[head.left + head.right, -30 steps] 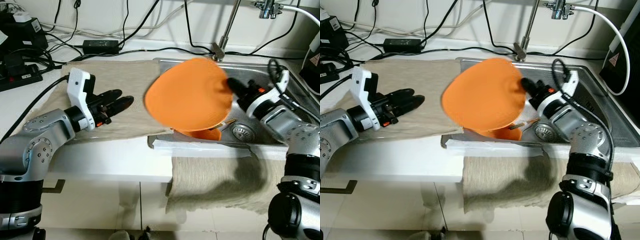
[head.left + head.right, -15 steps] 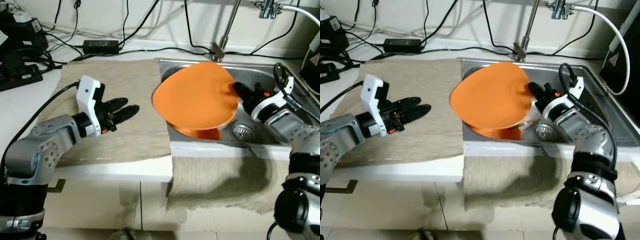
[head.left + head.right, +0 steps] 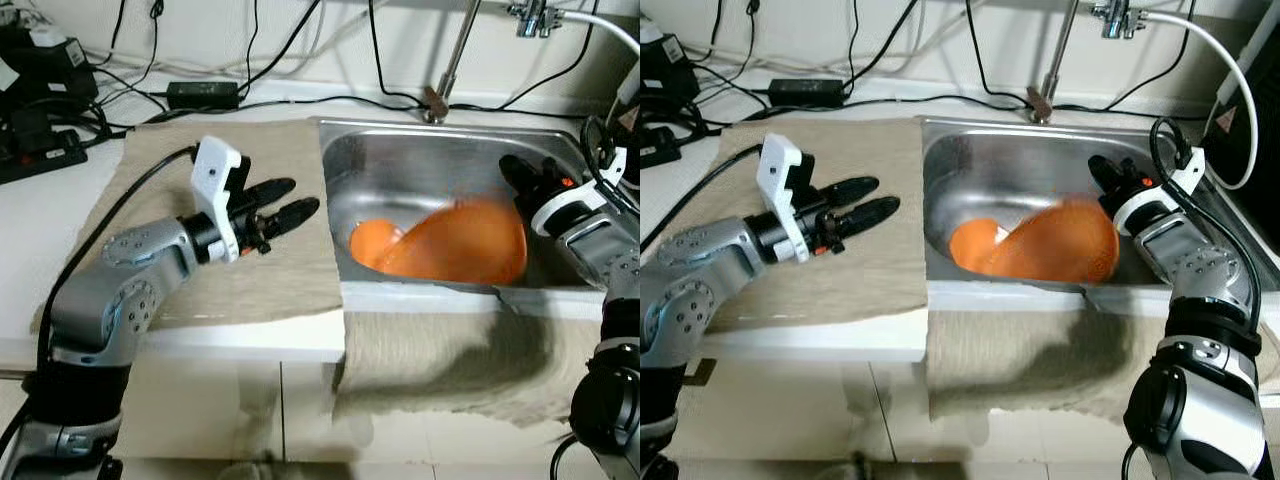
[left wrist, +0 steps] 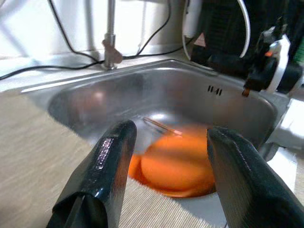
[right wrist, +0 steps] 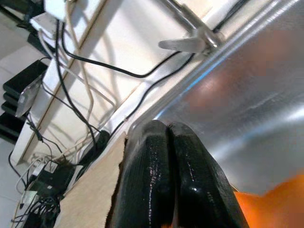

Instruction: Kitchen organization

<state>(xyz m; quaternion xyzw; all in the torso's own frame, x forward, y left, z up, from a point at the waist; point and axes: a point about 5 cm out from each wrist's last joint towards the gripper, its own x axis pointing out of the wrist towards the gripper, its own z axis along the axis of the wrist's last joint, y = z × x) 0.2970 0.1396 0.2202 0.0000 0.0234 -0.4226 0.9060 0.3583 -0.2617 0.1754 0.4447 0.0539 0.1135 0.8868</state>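
- The orange plate (image 3: 470, 245) lies tilted in the sink (image 3: 400, 160), leaning over an orange bowl (image 3: 372, 240); it looks blurred.
- Your right gripper (image 3: 522, 176) hovers at the sink's right side, high above the plate, fingers pressed together on nothing.
- Your left gripper (image 3: 282, 200) waits over the beige cloth (image 3: 180, 150) beside the sink, fingers spread and empty.
- You seem to be between grasps: the next move likely calls for reaching into the basin and taking one dish by its rim.
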